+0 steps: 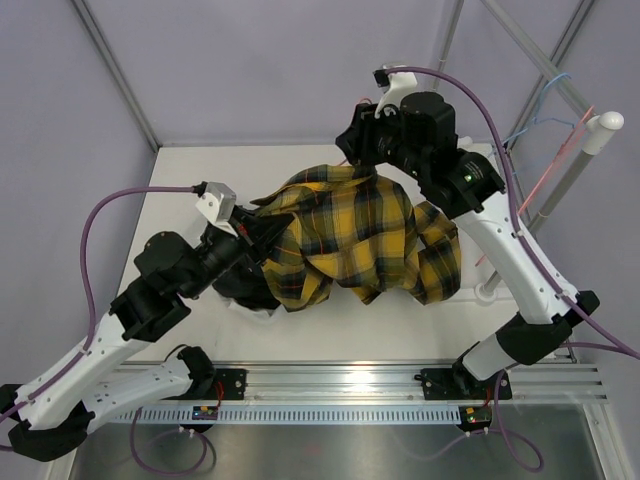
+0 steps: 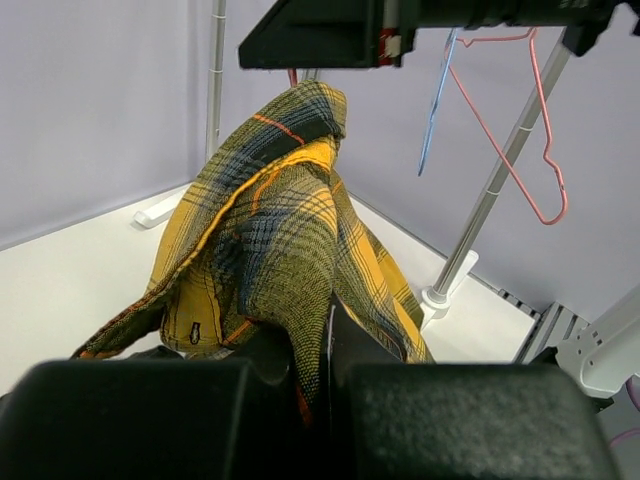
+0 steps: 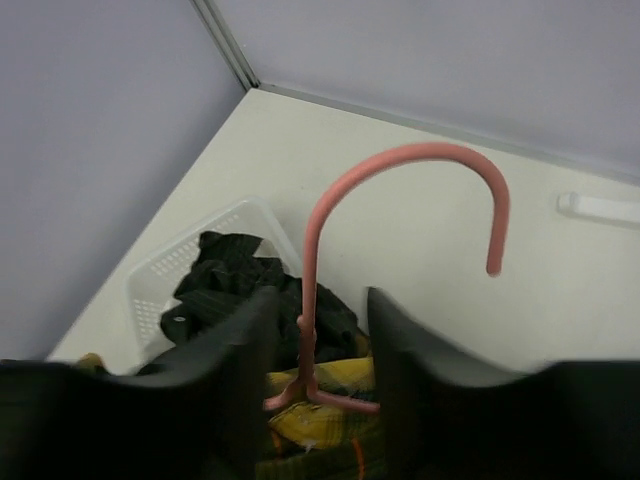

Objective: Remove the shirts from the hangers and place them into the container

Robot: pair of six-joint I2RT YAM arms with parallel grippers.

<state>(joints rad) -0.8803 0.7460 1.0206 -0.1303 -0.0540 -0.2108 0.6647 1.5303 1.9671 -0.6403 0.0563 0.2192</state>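
1. Left pincer (image 1: 238,228), above the tub's (image 3: 170,275) right edge, is pressed together on a fold of the plaid shirt (image 1: 350,235).
2. That shirt hangs mostly to the right of the tub on its pink hanger (image 3: 420,150); a black shirt (image 3: 240,285) lies inside the tub.
3. Right pincer (image 3: 322,305), above the counter to the right of the tub, stands spread astride the hanger's neck, not pinching it.
4. Risks: an off-centre close could let the thin wire slip. A snagged collar could drag the tub, or drop the shirt on the counter (image 1: 330,335) beside it.
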